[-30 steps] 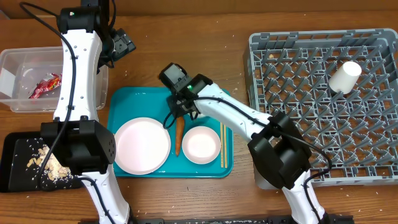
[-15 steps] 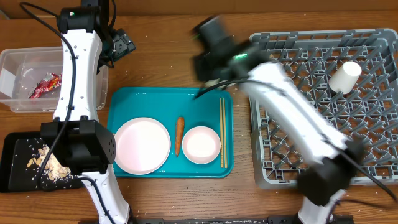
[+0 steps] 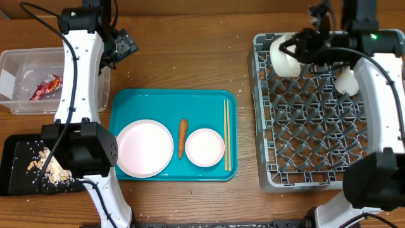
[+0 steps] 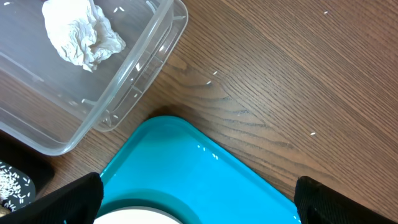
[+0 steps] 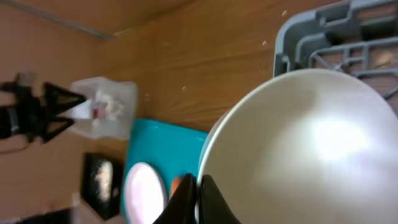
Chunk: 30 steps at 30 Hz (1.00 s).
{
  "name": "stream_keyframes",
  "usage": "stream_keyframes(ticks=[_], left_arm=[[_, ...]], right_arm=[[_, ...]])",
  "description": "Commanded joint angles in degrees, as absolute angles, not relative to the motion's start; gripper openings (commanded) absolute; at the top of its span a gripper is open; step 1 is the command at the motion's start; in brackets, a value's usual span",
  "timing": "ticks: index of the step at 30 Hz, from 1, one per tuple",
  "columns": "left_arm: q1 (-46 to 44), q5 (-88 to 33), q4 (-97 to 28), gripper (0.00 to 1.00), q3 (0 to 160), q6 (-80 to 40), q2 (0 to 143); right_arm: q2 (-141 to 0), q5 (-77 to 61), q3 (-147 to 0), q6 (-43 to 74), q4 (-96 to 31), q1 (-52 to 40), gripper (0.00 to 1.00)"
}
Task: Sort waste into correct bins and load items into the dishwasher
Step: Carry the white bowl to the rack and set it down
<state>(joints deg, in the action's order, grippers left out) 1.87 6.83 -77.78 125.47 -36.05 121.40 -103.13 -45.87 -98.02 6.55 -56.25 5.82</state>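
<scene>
Right claw, bowl now over rack

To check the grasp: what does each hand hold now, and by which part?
The right hand holds a bowl by its rim, over the rack's corner. The left hand holds nothing.

no readable text, numbers or signs, any view.
only candidate is the red wrapper lying in the clear bin, overhead view: it shows light patches that may be print, too small and blurred to make out a letter or a brand. both wrist views give no legible marking on any surface.
</scene>
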Motion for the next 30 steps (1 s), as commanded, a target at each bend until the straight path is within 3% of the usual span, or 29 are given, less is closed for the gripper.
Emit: stream_keyframes(ticks=[1, 6, 19, 30], left_arm=[[1.5, 6.8, -77.7, 1.00, 125.3, -36.6, 119.2], [1.5, 6.8, -77.7, 1.00, 125.3, -36.6, 119.2], [1.5, 6.8, -77.7, 1.00, 125.3, -36.6, 119.2], [1.5, 6.8, -77.7, 1.00, 125.3, -36.6, 119.2]], right_arm=[[-103.0, -65.2, -90.8, 4.1, -50.6, 9.9, 0.04], [-103.0, -74.1, -83.3, 4.5, -41.8, 14.0, 0.04], [-105.6, -72.1, -77.6, 12.1, -30.4, 15.5, 0.04], [-107.6, -67.1, -77.5, 13.8, -30.0, 15.5, 0.04]])
